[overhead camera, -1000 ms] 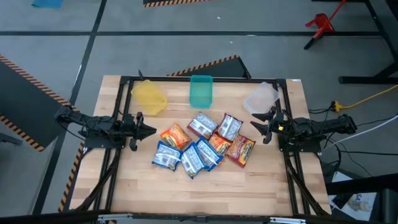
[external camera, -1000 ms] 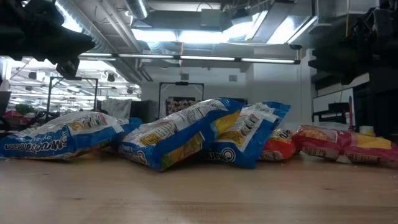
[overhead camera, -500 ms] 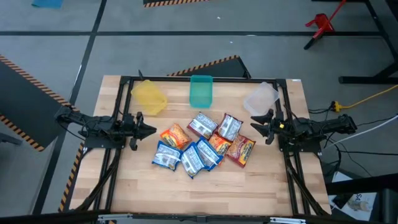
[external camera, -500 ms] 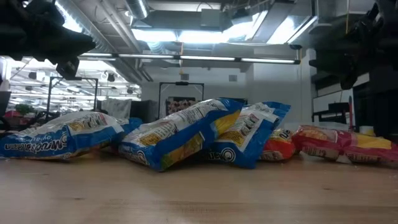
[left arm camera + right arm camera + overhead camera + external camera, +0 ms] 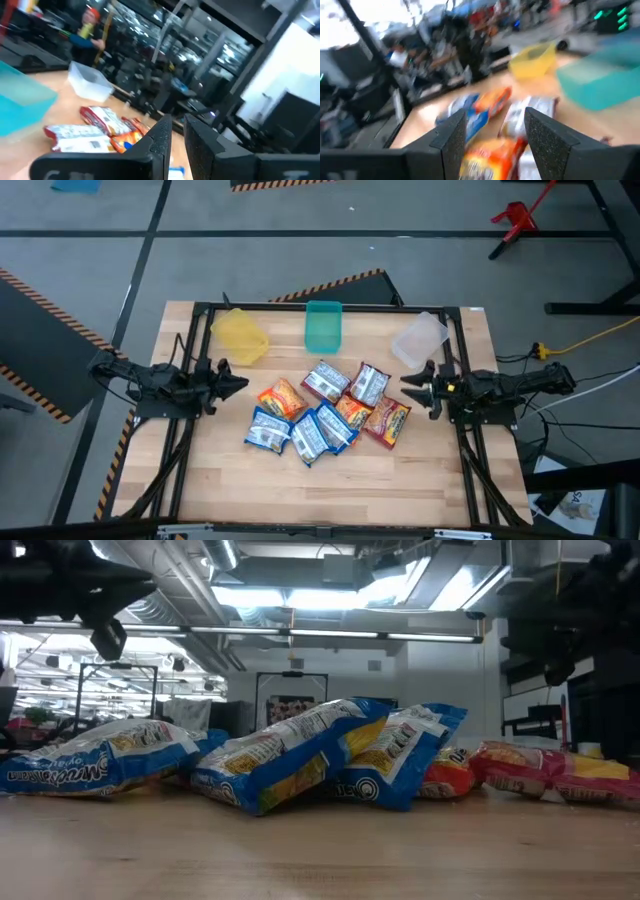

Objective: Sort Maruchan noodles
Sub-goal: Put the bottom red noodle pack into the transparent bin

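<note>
Several Maruchan noodle packets [image 5: 325, 410] lie in a loose overlapping pile on the middle of the wooden table: blue-and-white ones [image 5: 308, 436] on the near side, orange ones [image 5: 282, 398], red and silver ones [image 5: 368, 385] on the far right. The low view shows the blue packets [image 5: 290, 755] leaning on each other. My left gripper [image 5: 243, 385] hovers just left of the pile, fingers shut with a thin gap in its wrist view [image 5: 178, 135]. My right gripper [image 5: 408, 385] hovers just right of the pile, open [image 5: 495, 135]. Neither touches a packet.
Three bins stand along the far edge of the table: a yellow one [image 5: 240, 335] on the left, a teal one [image 5: 323, 326] in the middle, a clear one [image 5: 418, 338] on the right. Bare wood lies on the near side of the pile. A black frame rims the table.
My right gripper has moved a little toward the table's near edge. In the low view my left arm has risen slightly. The packets have stayed where they were.
</note>
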You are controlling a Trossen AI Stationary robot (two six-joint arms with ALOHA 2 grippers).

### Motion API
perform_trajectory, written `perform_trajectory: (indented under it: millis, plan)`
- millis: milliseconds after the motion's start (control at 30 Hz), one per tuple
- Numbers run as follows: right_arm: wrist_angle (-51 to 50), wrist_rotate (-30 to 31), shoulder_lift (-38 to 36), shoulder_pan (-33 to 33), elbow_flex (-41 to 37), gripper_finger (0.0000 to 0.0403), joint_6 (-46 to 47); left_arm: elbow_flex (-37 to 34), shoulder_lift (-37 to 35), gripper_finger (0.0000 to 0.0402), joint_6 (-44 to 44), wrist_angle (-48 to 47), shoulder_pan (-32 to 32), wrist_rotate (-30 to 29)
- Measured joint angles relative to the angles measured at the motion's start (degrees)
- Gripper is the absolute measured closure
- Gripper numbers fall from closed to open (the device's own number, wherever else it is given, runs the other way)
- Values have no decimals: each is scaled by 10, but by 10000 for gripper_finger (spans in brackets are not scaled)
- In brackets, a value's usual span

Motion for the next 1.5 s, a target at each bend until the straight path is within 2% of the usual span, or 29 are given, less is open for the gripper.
perform_trajectory:
  millis: [67,200,300,467,567,633,800,967,1167,1367,1500]
  plan:
    - [-40,-1,29,0,13,214,9,0,0,357,0,9,0,-37]
    - [-150,48,115,0,55,214,48,0,0,357,2,15,0,-111]
    - [-183,74,191,0,89,214,82,0,0,357,11,15,0,-149]
    - [-282,98,301,0,146,214,188,0,0,357,36,13,0,-167]
    - [-299,101,366,0,158,214,249,0,0,357,47,11,0,-169]
    - [-297,83,395,0,158,214,267,0,0,357,47,5,0,-169]
    - [-257,-13,449,0,158,203,253,0,0,357,47,3,0,-166]
    - [-268,-61,460,0,158,142,245,0,0,357,47,3,0,-165]
    - [-291,-150,459,0,158,71,173,0,0,357,47,-3,0,-166]
    - [-295,-241,460,0,158,66,96,0,0,357,47,-4,0,-166]
    - [-304,-289,460,0,158,76,97,0,0,357,46,-4,0,-166]
